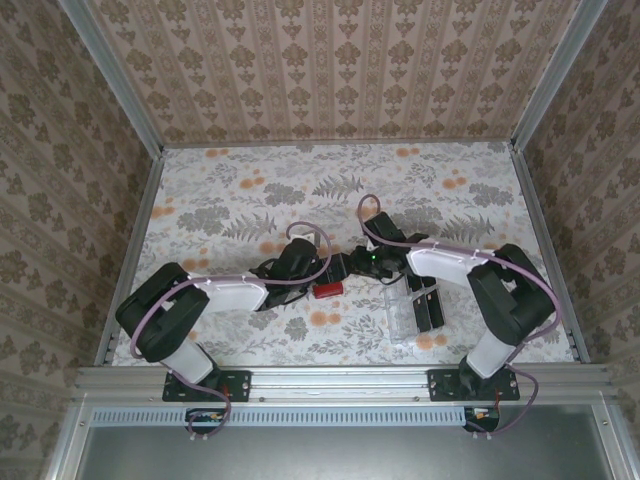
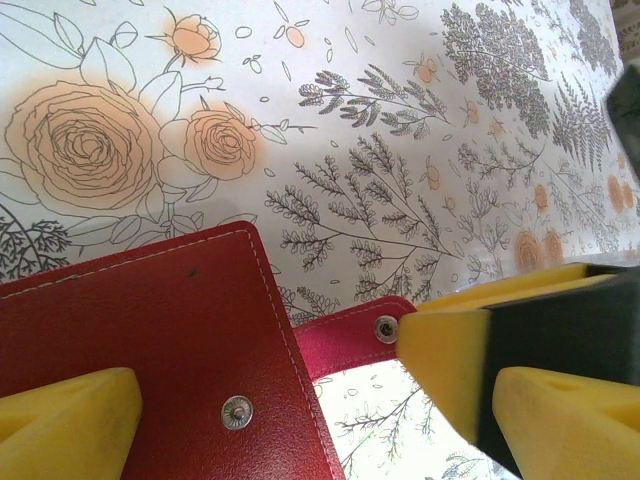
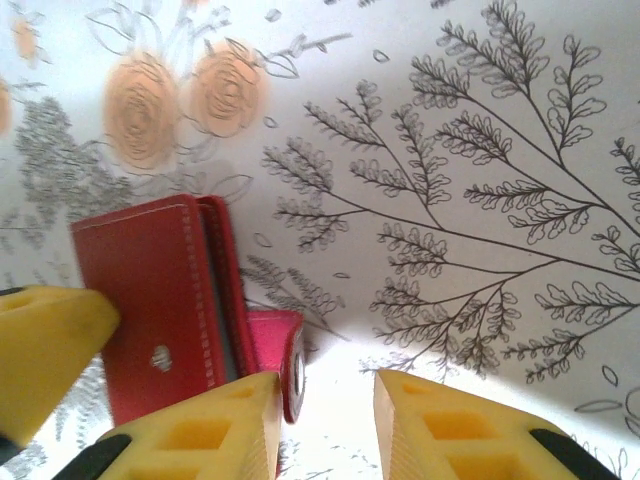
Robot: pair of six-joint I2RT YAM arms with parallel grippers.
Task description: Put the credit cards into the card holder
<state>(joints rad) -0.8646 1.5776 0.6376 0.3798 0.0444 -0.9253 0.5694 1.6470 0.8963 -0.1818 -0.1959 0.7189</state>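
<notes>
The red card holder (image 1: 327,291) lies in the middle of the table, between both grippers. In the left wrist view its cover (image 2: 150,340) shows a snap stud, and its strap tab (image 2: 345,335) sticks out to the right. My left gripper (image 2: 315,400) is open wide, with one yellow finger (image 2: 65,425) over the cover. My right gripper (image 3: 328,390) is open, and the strap tab (image 3: 292,360) stands on edge against its left finger (image 3: 200,430); the tab's end lies between the jaws. Black credit cards (image 1: 428,305) stand in a tray to the right.
The clear plastic slotted tray (image 1: 402,318) sits under my right arm, near the table's front right. Patterned walls close in the floral table on three sides. A metal rail runs along the near edge.
</notes>
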